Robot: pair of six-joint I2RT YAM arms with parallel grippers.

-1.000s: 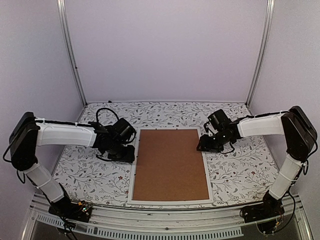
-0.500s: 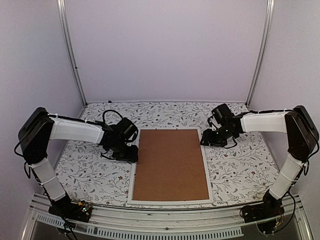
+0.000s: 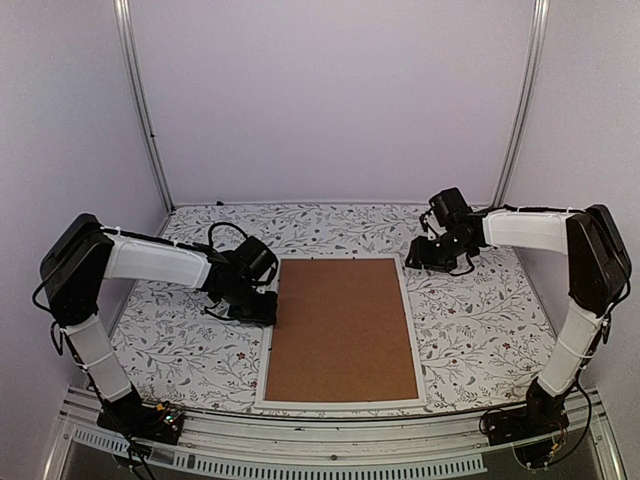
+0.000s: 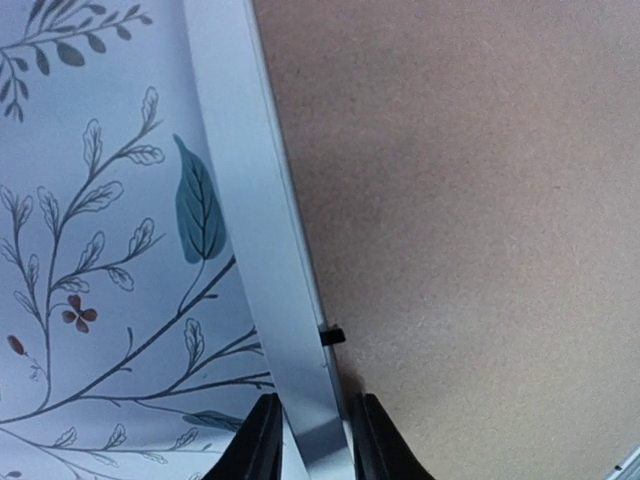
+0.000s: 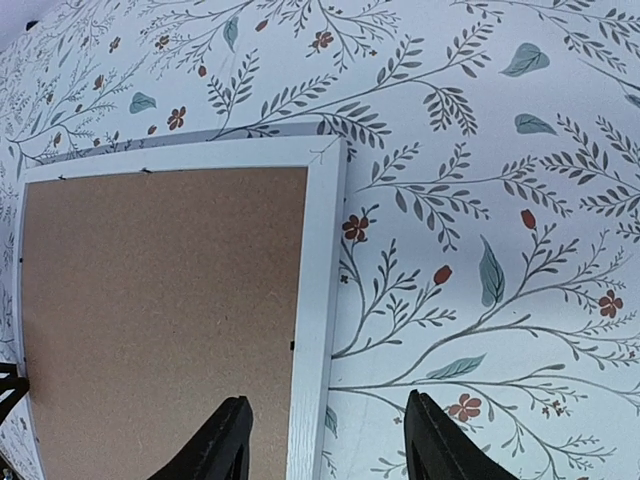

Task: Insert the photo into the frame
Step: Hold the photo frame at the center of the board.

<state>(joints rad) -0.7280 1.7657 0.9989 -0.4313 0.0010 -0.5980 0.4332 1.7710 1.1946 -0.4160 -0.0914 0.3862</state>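
Note:
The white frame (image 3: pixel 340 402) lies flat in the middle of the table with a brown backing board (image 3: pixel 342 325) filling it. The photo is hidden. My left gripper (image 3: pixel 268 310) sits low at the frame's left rim. In the left wrist view its fingers (image 4: pixel 312 440) close tightly on either side of that white rim (image 4: pixel 255 220), next to the board (image 4: pixel 470 200). My right gripper (image 3: pixel 415 262) hangs near the frame's far right corner. In the right wrist view it (image 5: pixel 325 440) is open and empty, above the frame's right rim (image 5: pixel 318 290) and the board (image 5: pixel 160 300).
The table (image 3: pixel 470 330) carries a floral-print cloth. Pale walls and two metal posts (image 3: pixel 140 110) close off the back and sides. A metal rail (image 3: pixel 330 435) runs along the near edge, by the arm bases.
My right gripper has moved back along the frame's right edge to its far corner. My left gripper has shifted slightly right onto the frame's left rim.

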